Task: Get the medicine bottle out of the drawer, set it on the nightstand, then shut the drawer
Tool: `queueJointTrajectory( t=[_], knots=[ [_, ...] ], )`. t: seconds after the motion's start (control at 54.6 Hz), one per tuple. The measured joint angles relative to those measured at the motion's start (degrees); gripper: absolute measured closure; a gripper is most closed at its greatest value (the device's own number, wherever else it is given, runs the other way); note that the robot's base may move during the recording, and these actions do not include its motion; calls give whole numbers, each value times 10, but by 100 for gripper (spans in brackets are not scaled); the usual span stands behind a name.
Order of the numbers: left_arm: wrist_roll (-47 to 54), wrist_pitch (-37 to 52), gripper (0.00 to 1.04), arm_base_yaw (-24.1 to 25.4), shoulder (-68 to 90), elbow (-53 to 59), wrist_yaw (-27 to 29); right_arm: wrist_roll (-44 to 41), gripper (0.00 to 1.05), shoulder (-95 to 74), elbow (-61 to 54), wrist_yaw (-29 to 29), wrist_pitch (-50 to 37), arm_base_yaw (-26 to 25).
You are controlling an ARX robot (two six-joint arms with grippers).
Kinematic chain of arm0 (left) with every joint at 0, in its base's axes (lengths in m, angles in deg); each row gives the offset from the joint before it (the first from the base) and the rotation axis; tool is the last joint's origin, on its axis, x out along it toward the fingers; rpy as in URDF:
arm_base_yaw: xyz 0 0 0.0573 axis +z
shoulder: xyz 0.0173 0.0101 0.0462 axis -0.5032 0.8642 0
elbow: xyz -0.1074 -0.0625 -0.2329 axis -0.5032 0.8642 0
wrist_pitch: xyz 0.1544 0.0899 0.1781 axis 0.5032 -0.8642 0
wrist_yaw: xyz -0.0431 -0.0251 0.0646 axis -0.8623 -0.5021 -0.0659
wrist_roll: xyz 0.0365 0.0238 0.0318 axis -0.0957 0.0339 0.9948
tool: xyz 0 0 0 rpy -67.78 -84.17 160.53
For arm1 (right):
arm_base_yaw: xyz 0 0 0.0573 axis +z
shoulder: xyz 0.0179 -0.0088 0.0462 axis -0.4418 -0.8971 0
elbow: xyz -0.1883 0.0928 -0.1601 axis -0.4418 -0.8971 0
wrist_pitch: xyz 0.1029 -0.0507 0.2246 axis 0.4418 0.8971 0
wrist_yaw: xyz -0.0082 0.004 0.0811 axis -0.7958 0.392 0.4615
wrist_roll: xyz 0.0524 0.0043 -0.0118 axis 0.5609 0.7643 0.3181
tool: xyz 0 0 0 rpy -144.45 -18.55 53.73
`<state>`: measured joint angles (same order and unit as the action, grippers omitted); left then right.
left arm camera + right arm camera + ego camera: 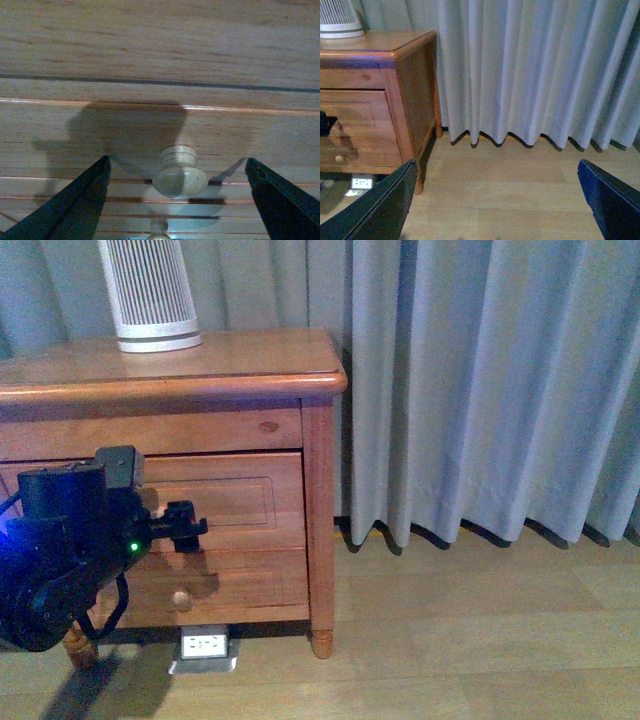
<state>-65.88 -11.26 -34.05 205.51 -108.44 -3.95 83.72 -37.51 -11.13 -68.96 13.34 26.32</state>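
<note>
Curtain (480,390) beside nightstand (170,368); ribbed device (150,290) on top; left tool (176,159) spread, facing knob (180,174).

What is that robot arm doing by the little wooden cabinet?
The robot's left gripper is at the knob of the upper drawer of the nightstand, fingers open on either side, not squeezing it yet. The drawer looks shut, and no medicine bottle is in sight. The right gripper is open too, away from the nightstand.

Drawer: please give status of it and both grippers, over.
Left gripper open, jaws either side of drawer knob. Right gripper open, empty. Drawer shut, medicine bottle not visible. Nothing in the way.
</note>
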Motion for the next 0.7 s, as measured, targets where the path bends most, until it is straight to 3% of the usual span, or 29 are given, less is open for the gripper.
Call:
queueJointTrajectory(
  t=[0.22, 0.476, 0.696],
  knots=[
    [2, 3, 76, -1, 0, 0, 4, 0, 7, 0, 0, 0, 0, 0],
    [5, 14, 79, -2, 0, 3, 6, 0, 7, 0, 0, 0, 0, 0],
    [16, 86, 79, -2, -16, 74, 14, 0, 7, 0, 0, 0, 0, 0]
  ],
)
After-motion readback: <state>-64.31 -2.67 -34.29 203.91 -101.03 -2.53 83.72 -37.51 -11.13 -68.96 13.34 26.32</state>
